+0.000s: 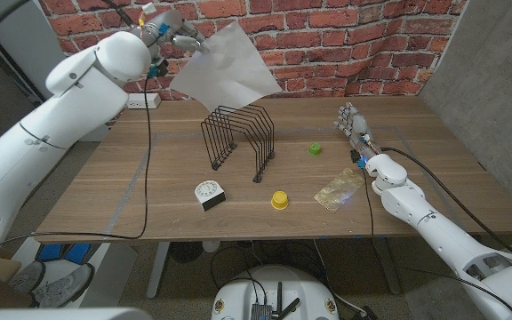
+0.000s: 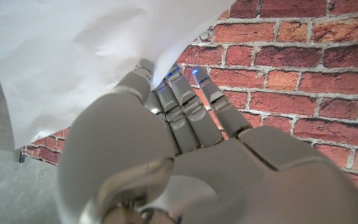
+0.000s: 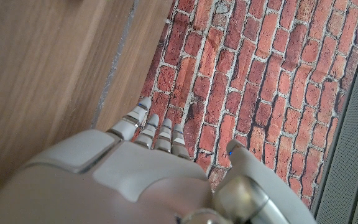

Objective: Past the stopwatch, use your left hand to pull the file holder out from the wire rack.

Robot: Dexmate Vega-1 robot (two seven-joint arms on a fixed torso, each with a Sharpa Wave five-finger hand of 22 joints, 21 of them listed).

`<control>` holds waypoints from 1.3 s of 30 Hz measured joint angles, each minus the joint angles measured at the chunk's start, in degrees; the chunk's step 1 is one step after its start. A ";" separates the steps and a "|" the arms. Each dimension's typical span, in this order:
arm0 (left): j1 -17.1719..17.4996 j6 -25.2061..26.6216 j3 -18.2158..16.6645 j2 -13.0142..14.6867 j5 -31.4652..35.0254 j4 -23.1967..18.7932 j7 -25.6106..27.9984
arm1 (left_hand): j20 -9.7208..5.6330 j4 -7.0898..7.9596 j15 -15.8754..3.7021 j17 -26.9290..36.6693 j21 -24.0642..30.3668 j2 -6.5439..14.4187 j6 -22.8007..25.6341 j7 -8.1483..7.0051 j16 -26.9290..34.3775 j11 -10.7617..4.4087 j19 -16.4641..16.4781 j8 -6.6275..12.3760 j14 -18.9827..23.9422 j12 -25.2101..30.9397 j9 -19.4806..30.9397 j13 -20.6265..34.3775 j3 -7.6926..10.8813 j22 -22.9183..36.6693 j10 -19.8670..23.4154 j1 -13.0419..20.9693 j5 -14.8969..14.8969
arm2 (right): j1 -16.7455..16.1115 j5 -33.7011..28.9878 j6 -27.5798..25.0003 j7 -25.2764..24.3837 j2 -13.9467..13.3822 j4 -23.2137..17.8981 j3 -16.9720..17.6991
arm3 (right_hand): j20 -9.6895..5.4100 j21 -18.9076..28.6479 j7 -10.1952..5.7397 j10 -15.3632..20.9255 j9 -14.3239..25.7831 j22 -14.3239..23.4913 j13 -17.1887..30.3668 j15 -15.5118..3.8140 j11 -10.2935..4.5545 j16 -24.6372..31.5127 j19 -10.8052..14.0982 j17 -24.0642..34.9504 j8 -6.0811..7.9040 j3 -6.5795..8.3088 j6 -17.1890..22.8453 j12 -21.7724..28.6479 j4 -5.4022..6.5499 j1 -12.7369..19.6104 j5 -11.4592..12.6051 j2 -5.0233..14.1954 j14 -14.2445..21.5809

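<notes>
1. I had the left hand raised high over the table's far left, fingers pinched on the holder, a pale sheet hanging in the air.
2. The holder was above and clear of the rack, which stood past the stopwatch.
3. My judgement: the pull looked complete. The grip should be kept firm and the sheet carried clear of the wires.
4. The right hand stood on the table's right side, fingers straight and close together, holding nothing.
</notes>
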 measured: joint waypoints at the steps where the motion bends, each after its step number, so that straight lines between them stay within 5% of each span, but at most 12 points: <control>1: 0.39 0.00 -0.51 -0.02 0.00 -0.19 0.00 | 0.00 0.00 0.00 0.00 0.00 0.00 0.13 0.13 0.00 0.00 0.00 0.00 0.00 0.00 0.00 0.00 0.00 0.00 0.00 0.00 0.00 | 0.00 0.00 0.00 -0.01 0.00 0.00 0.00 | 0.00 0.00 0.00 0.00 0.00 0.00 0.00 0.00 0.00 0.00 0.00 0.00 0.00 0.00 0.00 0.00 0.00 0.00 0.00 0.00 0.00; 21: 11.42 3.69 -14.86 -0.99 -17.66 -4.20 12.43 | 0.08 0.00 -0.30 0.00 0.00 0.47 -0.26 0.80 0.00 0.10 0.72 -0.05 0.33 0.19 -0.03 -0.05 0.00 0.00 -0.10 0.00 0.24 | -0.49 -0.20 0.09 -0.02 -0.54 -1.10 0.10 | 0.00 0.00 0.00 0.00 0.00 0.00 0.00 0.00 0.00 0.00 0.00 -0.01 0.00 0.23 0.00 0.00 0.23 0.00 0.00 0.00 0.00; 39: 21.23 2.43 -25.49 -3.71 -25.66 -6.58 21.88 | -0.13 0.00 -0.29 -0.14 0.00 0.46 -0.43 0.96 0.00 0.20 0.94 -0.40 0.32 0.17 -0.03 0.00 0.00 -0.14 -0.20 0.00 0.23 | -0.39 -0.55 -0.96 0.02 -0.63 -1.57 -0.35 | 0.00 -0.23 0.00 0.00 0.00 0.00 0.00 0.00 0.00 0.00 -0.01 -0.01 0.00 0.23 0.00 0.00 0.23 0.00 0.00 0.00 0.00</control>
